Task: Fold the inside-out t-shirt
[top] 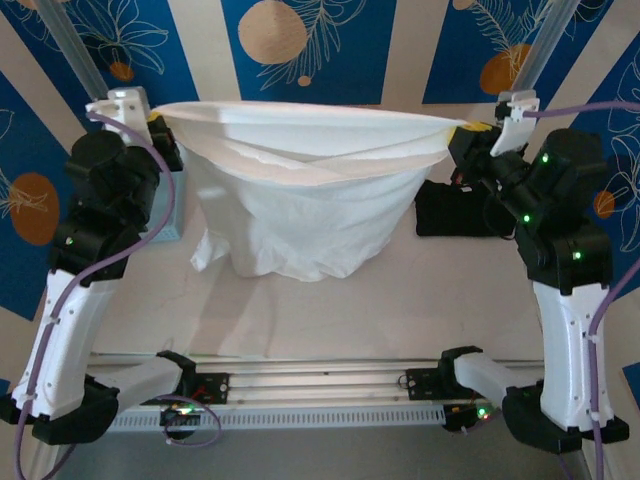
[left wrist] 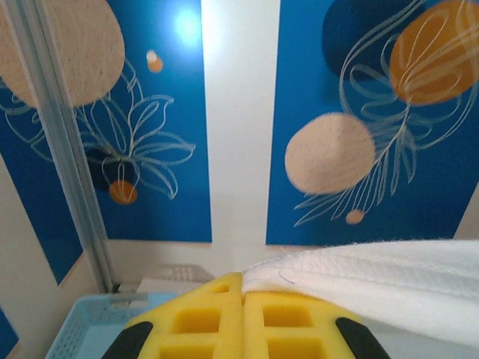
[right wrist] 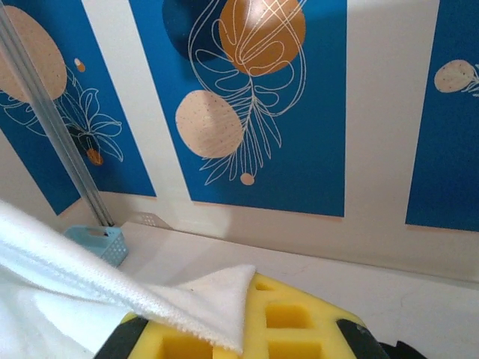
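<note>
White cotton t-shirt (top: 300, 215) hangs stretched crosswise between the arms, its upper edge pinched at one end by the left gripper (top: 162, 128), at the other by the right gripper (top: 466, 138), hem hanging free above the worktop (top: 400, 290)

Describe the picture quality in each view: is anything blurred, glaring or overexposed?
Left wrist view: soft overall, with a glare spot on the blue wall panel. Right wrist view: wall pattern sharper, the near t-shirt edge slightly soft. Top external view: evenly lit, the white t-shirt bright but its folds readable.
</note>
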Available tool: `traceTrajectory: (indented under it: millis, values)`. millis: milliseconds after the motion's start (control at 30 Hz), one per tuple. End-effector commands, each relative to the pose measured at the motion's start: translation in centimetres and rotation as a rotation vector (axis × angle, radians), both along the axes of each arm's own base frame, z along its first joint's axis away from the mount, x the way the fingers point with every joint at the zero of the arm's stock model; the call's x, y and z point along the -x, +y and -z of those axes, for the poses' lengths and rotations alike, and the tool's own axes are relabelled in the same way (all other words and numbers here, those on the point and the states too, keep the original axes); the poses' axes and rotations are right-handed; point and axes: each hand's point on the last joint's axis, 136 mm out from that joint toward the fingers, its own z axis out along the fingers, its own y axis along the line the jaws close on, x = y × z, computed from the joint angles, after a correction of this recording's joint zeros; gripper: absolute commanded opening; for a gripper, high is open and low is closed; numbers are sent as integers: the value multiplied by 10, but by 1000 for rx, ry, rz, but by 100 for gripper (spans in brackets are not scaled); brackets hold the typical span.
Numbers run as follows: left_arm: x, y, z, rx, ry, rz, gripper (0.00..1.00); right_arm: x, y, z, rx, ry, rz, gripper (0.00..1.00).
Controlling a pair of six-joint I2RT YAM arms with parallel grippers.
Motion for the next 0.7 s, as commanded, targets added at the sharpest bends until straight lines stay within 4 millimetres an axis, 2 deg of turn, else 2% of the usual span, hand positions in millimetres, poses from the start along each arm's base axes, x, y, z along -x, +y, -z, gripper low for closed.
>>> traceTrajectory:
  millis: [0,100,133,200,300,367,433,533,600,667]
  values:
    - [-57,10,72,-62,202,-84,0,-47,-3,37,-10,81,51,0]
    - [-122,11,105,-67,315,-103,0,-100,-12,49,-17,111,105,0]
    - [-141,8,104,-62,331,-97,0,-115,-15,43,-30,101,115,0]
    - [-163,0,82,-40,307,-66,0,-136,-19,23,-58,71,117,0]
    - [-170,-11,14,1,151,-5,0,-145,-22,-28,-101,-35,101,0]
    - [-156,-9,-42,18,8,9,0,-139,-23,-68,-112,-122,89,0]
    - [-130,-2,-97,33,-144,16,0,-127,-23,-104,-118,-205,81,0]
    - [-78,7,-154,49,-314,31,0,-100,-24,-143,-130,-303,68,0]
    - [-47,9,-172,63,-369,55,0,-86,-23,-151,-135,-327,59,0]
    - [-25,9,-173,72,-384,83,0,-77,-20,-147,-140,-316,36,0]
